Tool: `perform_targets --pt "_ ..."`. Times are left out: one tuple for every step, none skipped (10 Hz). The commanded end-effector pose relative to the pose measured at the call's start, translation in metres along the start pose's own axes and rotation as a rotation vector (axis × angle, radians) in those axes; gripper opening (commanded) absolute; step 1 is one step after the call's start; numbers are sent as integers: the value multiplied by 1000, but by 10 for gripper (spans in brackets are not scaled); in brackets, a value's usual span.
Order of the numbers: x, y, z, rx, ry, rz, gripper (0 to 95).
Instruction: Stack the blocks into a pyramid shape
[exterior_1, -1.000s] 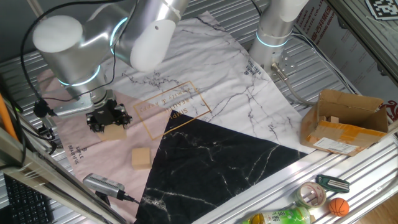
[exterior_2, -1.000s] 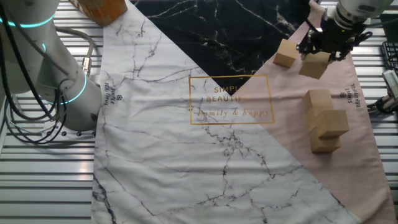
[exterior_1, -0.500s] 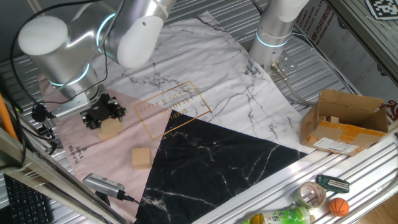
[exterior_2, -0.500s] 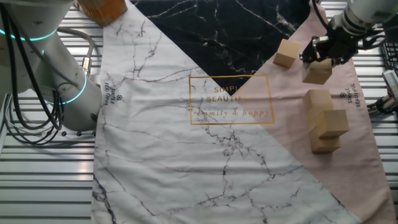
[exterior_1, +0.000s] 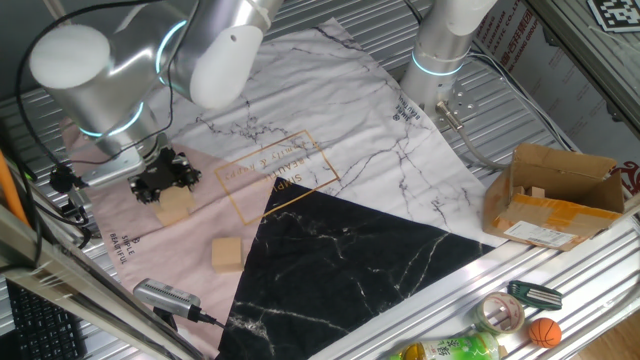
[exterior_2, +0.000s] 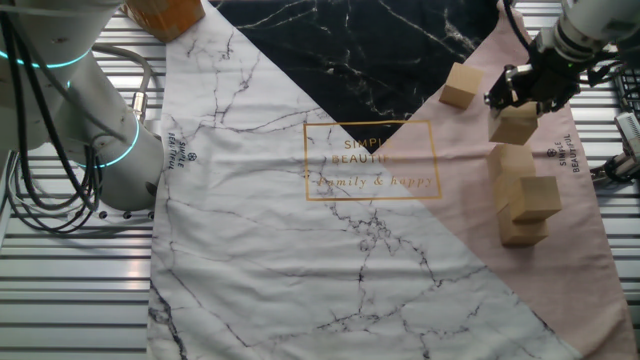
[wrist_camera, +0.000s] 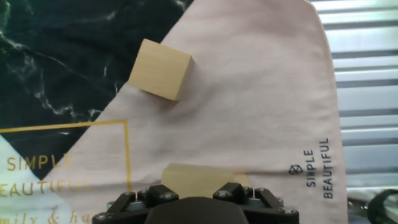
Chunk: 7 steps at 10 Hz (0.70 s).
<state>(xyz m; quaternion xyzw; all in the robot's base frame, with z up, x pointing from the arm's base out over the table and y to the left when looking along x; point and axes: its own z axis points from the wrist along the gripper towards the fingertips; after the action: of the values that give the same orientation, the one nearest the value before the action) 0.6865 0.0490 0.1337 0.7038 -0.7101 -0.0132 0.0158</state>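
Observation:
My gripper is shut on a light wooden block over the pink part of the cloth. The block hangs low, just beyond a small cluster of blocks, one of which sits on top of the others. In one fixed view the gripper and held block are at the left, and the arm hides the cluster. A loose block lies apart near the black part of the cloth, also seen here. In the hand view the loose block lies ahead and the held block shows between my jaws.
A brown cardboard box stands at the right. A second arm's base stands at the cloth's far edge. A grey tool lies near the loose block. A tape roll, bottle and small ball lie at the front edge.
My gripper has carried the block away from the loose block, toward the cluster, at the same height.

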Motion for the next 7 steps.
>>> perform_targets --pt "3 -1 3 9 -5 -64 0" --pt "5 -1 4 15 1 -83 0" --pt "6 -2 5 15 -4 -90 0" --pt "8 -2 7 19 -9 -94 0" --pt "9 -2 7 24 -9 -95 0" --pt "11 -2 8 26 -7 -91 0" --pt "12 -3 9 30 -7 -90 0"
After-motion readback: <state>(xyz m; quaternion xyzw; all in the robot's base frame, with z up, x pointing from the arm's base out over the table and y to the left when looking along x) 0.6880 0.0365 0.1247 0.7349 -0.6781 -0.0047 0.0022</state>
